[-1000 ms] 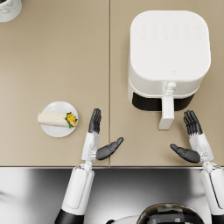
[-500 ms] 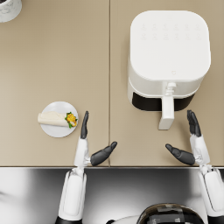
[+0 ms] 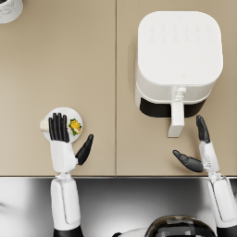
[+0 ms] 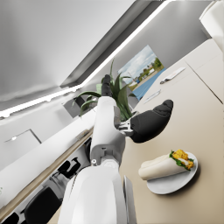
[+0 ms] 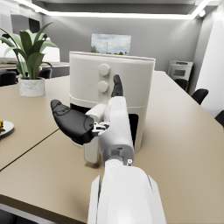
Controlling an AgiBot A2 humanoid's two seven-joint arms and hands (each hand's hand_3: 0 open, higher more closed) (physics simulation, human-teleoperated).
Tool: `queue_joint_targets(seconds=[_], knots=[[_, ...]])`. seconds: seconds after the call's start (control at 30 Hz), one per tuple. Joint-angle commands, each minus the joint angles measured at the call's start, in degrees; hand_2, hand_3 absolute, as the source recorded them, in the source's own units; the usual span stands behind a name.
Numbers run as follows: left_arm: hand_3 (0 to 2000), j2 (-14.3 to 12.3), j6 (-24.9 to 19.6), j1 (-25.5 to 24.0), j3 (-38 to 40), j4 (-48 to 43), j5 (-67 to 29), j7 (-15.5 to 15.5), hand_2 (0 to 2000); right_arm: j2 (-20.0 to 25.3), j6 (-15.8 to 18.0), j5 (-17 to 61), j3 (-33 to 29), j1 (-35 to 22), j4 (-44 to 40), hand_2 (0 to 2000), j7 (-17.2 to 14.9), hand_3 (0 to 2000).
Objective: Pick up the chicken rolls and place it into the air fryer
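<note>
The bench (image 3: 92,69) is a wide, smooth tan surface with a thin seam running down its middle. On its right half stands the air fryer (image 3: 178,55), a glossy white box with rounded corners, a dark slot at its front and a straight white handle (image 3: 176,119) jutting toward the robot. At the far left corner sits a pale speckled pot (image 3: 9,9), whose long green leaves show in the right wrist view. Near the bench's front left edge lies a small round white plate (image 3: 78,115), flat and shiny. On it rests the chicken roll (image 4: 164,165), a soft pale cylinder of wrap with yellow and green filling showing at one end. The left hand (image 3: 65,139), matte black on a white forearm, hovers above the plate with fingers extended together over the roll and thumb spread out to the side, holding nothing. The right hand (image 3: 196,150) is spread too, empty, just in front of the fryer's handle, thumb pointing inward.
</note>
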State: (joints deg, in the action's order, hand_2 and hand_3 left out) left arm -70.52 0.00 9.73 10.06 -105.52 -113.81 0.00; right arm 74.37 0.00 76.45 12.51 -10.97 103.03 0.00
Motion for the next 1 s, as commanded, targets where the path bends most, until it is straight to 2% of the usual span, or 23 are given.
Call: queue_joint_targets(seconds=[0.03, 0.07, 0.1, 0.17, 0.23, 0.3, 0.5, 0.7, 1.0], knots=[[0, 0.60, 0.00, 2.29, 2.51, 2.57, -2.60, 0.00, 0, 0.26, 0.00, 0.00, -0.34, -0.24, -0.42, 0, 0.00, 0], [0, 0.63, -1.44, 2.56, 2.81, 3.55, -5.19, 0.00, 0, 0.43, 0.00, 0.01, -0.50, -0.30, -0.29, 0, 0.00, 0], [0, 0.64, -9.10, 2.75, 3.25, 4.21, -7.79, -1.64, 0, 0.54, 0.00, 0.01, -0.32, -0.25, -0.42, 0, 0.00, 0], [0, 0.81, -18.60, 3.55, 3.78, 4.98, -12.99, -3.86, 0, 0.71, 0.00, 0.01, -0.66, -0.05, -0.54, 0, 0.00, 0], [0, 1.16, -23.56, 4.84, 4.34, 5.97, -18.20, -5.23, 0, 0.98, 0.00, 0.02, -0.63, -0.06, -0.54, 0, 0.00, 0], [0, 1.45, -25.96, 6.17, 4.38, 7.63, -23.42, -5.94, 0, 1.23, 0.00, 0.02, -0.72, -0.04, -1.05, 0, 0.00, 0], [0, 1.89, -28.16, 9.71, 2.82, 12.18, -39.07, -6.52, 0, 1.87, 0.00, 0.01, -1.33, 0.20, -1.69, 0, 0.00, 0], [0, 1.52, -28.61, 13.01, -1.33, 21.62, -54.01, -6.64, 0, 2.39, 0.00, 0.01, -1.77, 0.65, -2.73, 0, 0.00, 0], [0, 0.56, -28.60, 16.13, -4.80, 31.52, -58.52, -6.79, 0, 3.80, 0.00, 0.00, -2.63, -0.44, -5.47, 0, 0.00, 0]])
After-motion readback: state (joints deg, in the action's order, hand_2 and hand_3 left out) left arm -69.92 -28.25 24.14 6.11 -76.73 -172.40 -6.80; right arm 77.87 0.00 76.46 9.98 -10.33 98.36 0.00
